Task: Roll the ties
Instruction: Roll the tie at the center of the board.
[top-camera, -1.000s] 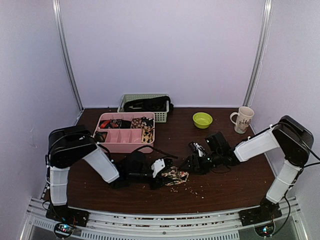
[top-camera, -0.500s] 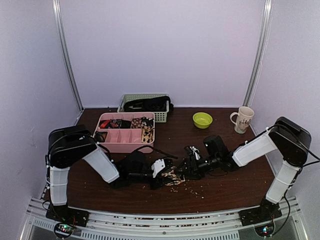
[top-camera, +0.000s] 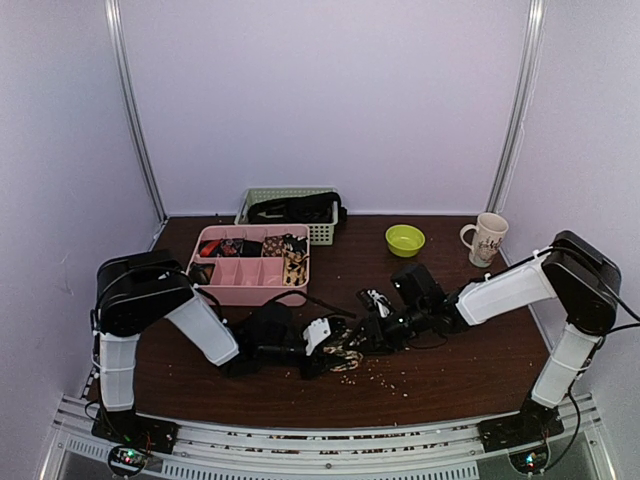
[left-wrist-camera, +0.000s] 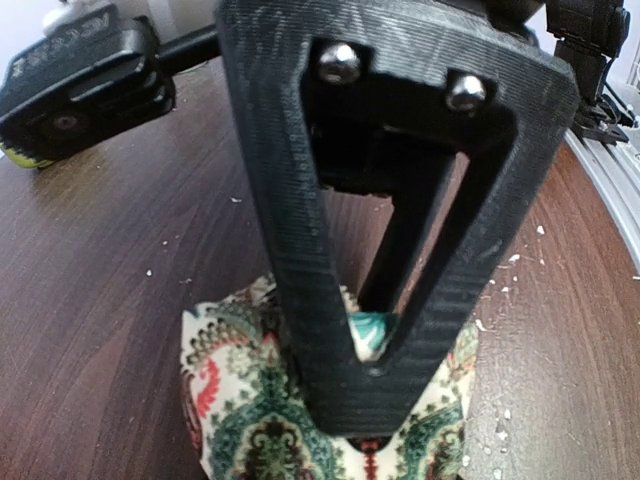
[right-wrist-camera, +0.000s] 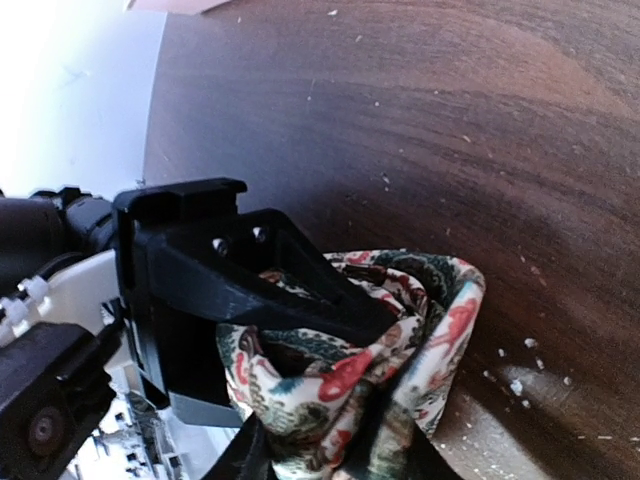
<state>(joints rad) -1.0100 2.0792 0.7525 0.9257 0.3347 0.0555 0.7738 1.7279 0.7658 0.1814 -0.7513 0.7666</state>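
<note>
The tie (left-wrist-camera: 240, 410) is cream with teal-green paisley and red flecks. The surface (top-camera: 450, 375) is dark brown wood grain, speckled white. Pink divided box (top-camera: 250, 293), lime-green bowl (top-camera: 404, 240), pale green basket (top-camera: 322, 235), cream printed mug (top-camera: 487, 240).

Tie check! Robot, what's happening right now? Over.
Left gripper clamped on tie. Right gripper at tie's other side, grip unclear. Tie bunched on table. Only crumbs nearby.

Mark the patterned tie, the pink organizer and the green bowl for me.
patterned tie (left-wrist-camera: 230, 420), left wrist view, printed fabric at its left side.
pink organizer (top-camera: 245, 294), top external view, near wall.
green bowl (top-camera: 405, 249), top external view, near outer wall.
</note>
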